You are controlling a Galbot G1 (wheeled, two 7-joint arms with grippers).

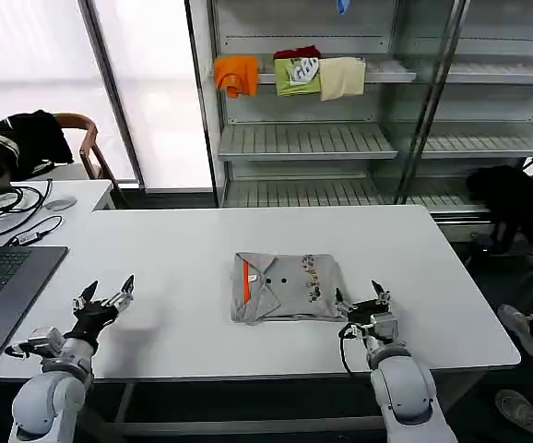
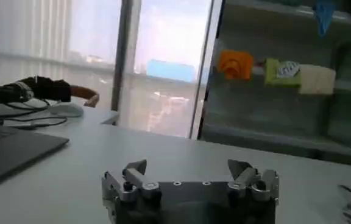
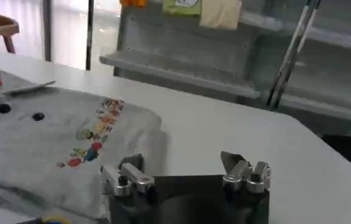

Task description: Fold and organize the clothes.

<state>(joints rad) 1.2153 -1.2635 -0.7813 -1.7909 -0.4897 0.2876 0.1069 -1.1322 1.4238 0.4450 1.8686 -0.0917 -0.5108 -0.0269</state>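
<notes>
A: How far along is it?

B: The folding looks done. The grey folded polo shirt with the orange collar stripe [image 1: 287,288] lies as a rough rectangle mid-table. The right gripper [image 1: 362,302] sits just beside its edge, jaws spread and empty; the left gripper [image 1: 106,295], well apart, is also open with nothing held.

A: What's left?

B: Probably putting it away (my guess). The white table [image 1: 193,242] is otherwise bare in the middle; behind stands a metal shelving unit [image 1: 313,138].

White table [image 1: 202,240], grey folded shirt [image 1: 287,287] centred, laptop [image 1: 4,281] at left edge
</notes>
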